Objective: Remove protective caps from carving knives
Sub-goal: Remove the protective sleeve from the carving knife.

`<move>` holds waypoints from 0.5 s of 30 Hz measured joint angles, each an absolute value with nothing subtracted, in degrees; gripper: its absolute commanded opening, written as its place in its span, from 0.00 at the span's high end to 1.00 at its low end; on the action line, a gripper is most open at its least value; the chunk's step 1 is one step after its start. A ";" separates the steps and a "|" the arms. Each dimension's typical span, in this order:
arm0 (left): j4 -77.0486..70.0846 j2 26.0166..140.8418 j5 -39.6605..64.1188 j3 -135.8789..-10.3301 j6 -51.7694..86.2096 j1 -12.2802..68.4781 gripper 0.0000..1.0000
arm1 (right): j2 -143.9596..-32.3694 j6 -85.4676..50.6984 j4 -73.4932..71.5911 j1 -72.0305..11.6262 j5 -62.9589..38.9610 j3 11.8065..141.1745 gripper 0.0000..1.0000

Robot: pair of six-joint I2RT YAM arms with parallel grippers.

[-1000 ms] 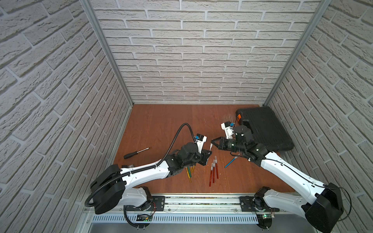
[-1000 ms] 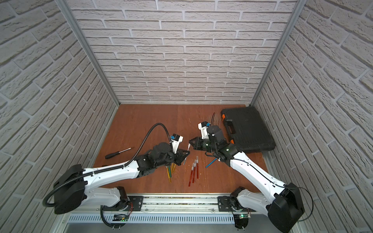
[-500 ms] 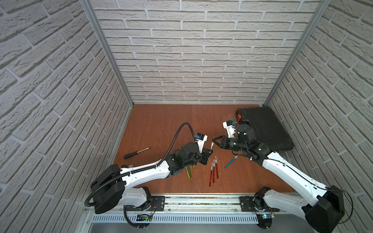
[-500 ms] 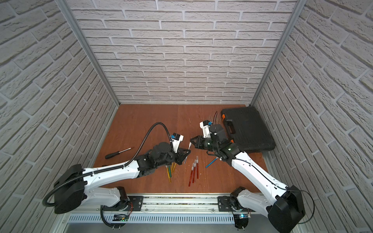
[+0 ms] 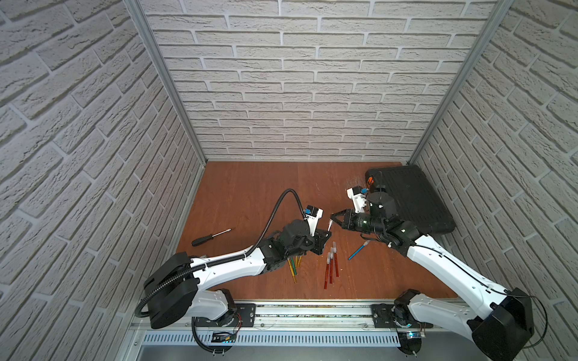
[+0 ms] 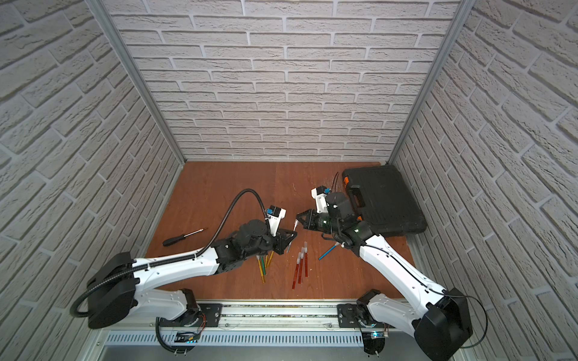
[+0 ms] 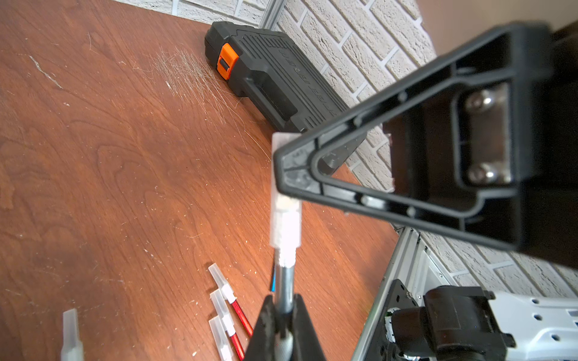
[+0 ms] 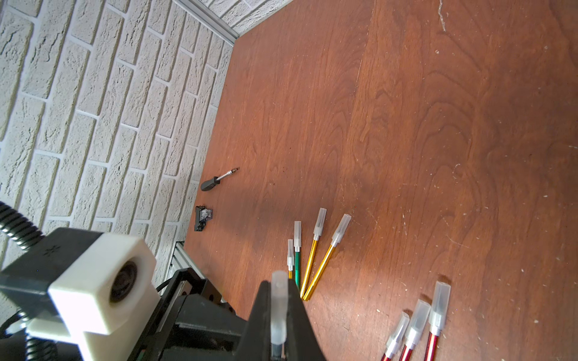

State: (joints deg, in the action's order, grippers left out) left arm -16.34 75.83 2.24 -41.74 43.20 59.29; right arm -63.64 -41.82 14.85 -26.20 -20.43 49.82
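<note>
Found a brown wooden tabletop (image 5: pixel 250 193) walled in white brick, with a shut black plastic tool case (image 5: pixel 413 200), orange-latched, at its far right corner. Caught the left gripper (image 5: pixel 327 234) and right gripper (image 5: pixel 333 216) tip to tip above the middle of the board in both top views. Showed, from the left wrist, the left fingers (image 7: pixel 269 325) pinched narrow on the handle of a slim silver-handled carving knife (image 7: pixel 286 281), held clear of the wood. Showed the right gripper's black fingers closed on the translucent whitish plastic cap (image 7: pixel 285 225) sheathing that knife's blade end. Left a black-handled screwdriver (image 5: pixel 212 238) lying well apart, near the left wall. Placed three capped red-handled knives (image 5: pixel 331 265) side by side on the wood nearer the rail, a blue-handled knife (image 5: pixel 358 251) beside the right arm, and capped gold- and green-handled knives (image 8: pixel 312 259) fanned out, partly under the left arm in the top views.
</note>
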 measured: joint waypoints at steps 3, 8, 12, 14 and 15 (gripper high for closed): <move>-16.67 75.94 2.24 -41.74 43.33 59.29 1.00 | -63.64 -41.82 14.83 -26.04 -20.43 49.82 0.95; -16.97 75.96 2.24 -41.63 43.46 59.29 1.00 | -63.64 -41.87 14.79 -26.00 -20.43 49.82 0.95; -17.63 75.96 2.22 -41.28 43.59 59.29 1.00 | -63.64 -42.09 14.79 -25.93 -20.45 49.82 0.95; -17.87 75.96 2.22 -41.17 43.62 59.29 1.00 | -63.64 -42.22 14.79 -25.91 -20.45 49.84 0.95; -17.98 75.96 2.20 -41.15 43.59 59.29 1.00 | -63.64 -42.24 14.79 -25.87 -20.45 49.84 0.95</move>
